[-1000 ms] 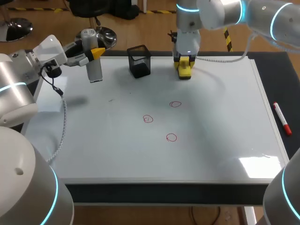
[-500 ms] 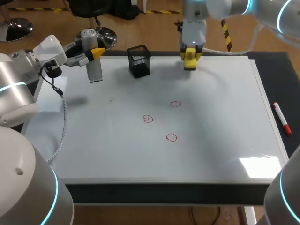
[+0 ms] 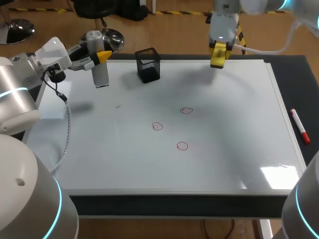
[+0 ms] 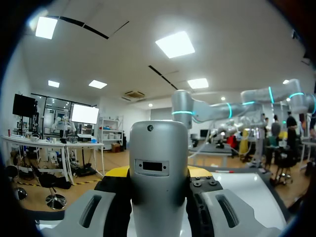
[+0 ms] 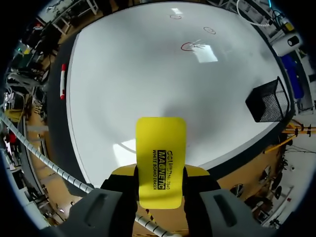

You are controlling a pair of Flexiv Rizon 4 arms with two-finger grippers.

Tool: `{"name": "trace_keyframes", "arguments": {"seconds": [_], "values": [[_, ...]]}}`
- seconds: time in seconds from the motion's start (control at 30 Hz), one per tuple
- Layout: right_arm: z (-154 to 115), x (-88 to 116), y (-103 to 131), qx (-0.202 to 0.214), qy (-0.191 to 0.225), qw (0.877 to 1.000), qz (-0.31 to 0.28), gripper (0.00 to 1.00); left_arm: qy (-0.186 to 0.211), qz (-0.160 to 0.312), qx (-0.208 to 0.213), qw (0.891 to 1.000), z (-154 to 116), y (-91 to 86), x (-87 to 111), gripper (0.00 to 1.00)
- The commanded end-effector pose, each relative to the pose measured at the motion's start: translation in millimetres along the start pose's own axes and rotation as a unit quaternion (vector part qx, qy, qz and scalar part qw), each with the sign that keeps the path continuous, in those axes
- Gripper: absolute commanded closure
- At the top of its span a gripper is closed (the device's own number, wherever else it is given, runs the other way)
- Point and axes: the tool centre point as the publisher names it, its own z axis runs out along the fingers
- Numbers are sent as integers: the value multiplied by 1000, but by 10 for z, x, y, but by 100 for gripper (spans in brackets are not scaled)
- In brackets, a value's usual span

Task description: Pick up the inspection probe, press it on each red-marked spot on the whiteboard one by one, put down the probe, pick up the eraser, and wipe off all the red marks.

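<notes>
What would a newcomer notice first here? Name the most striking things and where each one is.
The yellow eraser, clamped in the right gripper over the far edge of the whiteboard, catches the eye first. Next come three red circles near the board's middle, and the grey probe held in the left gripper at the far left corner.

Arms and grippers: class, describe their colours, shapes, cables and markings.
The left arm and right arm are rounded silver-white tubes with glowing cyan rings at the joints. The left gripper and right gripper have grey bodies, black fingers, yellow tips. A grey cable hangs from the left arm; a white cable trails from the right.
</notes>
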Motion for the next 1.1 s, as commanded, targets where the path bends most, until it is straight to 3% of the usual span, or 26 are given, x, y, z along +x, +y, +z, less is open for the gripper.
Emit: {"name": "trace_keyframes", "arguments": {"seconds": [0.03, 0.3, 0.73, 1.1], "values": [[-89, 240, 90, 8, -3, 1000, 12, 100, -1, 1, 1, 1000, 5, -2, 2, 100], [-180, 642, -10, 9, -31, 993, 114, 100, -1, 1, 1, 1000, 5, -2, 2, 100], [-201, 1264, 85, 12, -21, 982, 186, 100, -1, 1, 1, 1000, 5, -2, 2, 100], [-233, 1477, 175, 25, -27, 977, 211, 100, -1, 1, 1, 1000, 5, -2, 2, 100]]}}
